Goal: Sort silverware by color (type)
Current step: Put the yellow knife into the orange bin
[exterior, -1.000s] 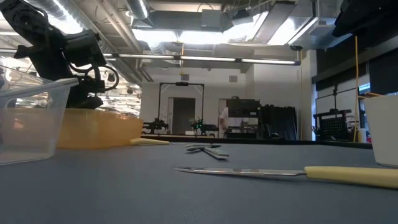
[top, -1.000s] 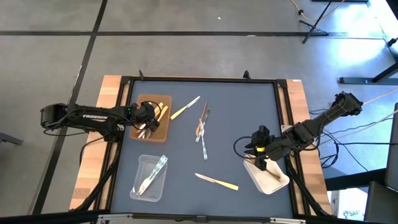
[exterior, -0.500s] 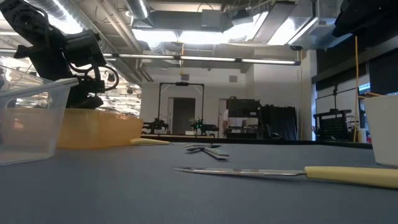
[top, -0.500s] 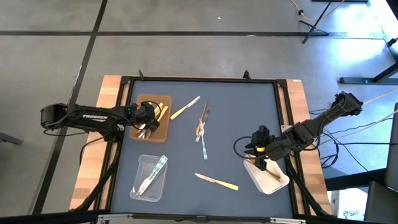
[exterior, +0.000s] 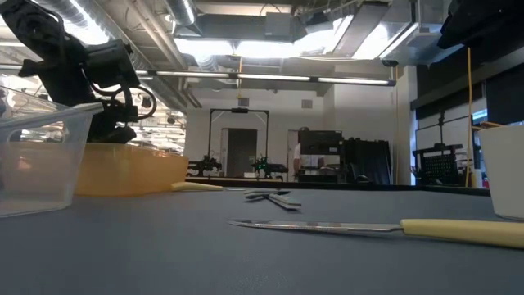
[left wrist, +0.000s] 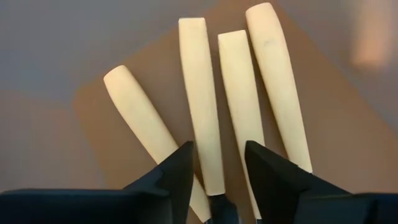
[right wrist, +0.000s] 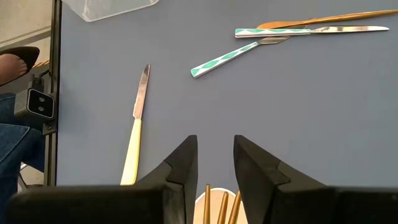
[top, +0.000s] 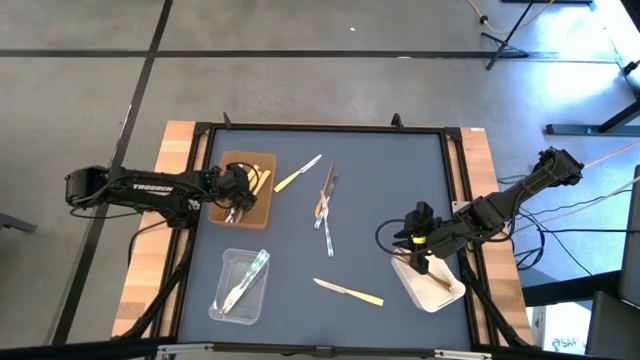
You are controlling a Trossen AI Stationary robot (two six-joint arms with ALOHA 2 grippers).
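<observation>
Several pale yellow-handled utensils (left wrist: 199,93) lie side by side in the brown tray (top: 232,160) at the table's left. My left gripper (left wrist: 217,152) hangs open just over them (top: 238,195), its fingers on either side of one handle (left wrist: 208,149) that rests on the tray floor. At the right, my right gripper (right wrist: 216,146) stands open above the white tray (top: 440,292), where thin tan wooden utensils (right wrist: 221,205) lie. Loose on the mat are a yellow-handled knife (top: 348,291), another yellow-handled piece (top: 297,173) and a small cluster of green-patterned and tan ones (top: 325,205).
A clear tray (top: 240,285) with clear-greenish utensils sits near the front left; in the low view it stands at the left (exterior: 33,156). The dark mat has a raised black frame (top: 330,128). A person's leg and shoe (right wrist: 18,68) show beyond the table edge.
</observation>
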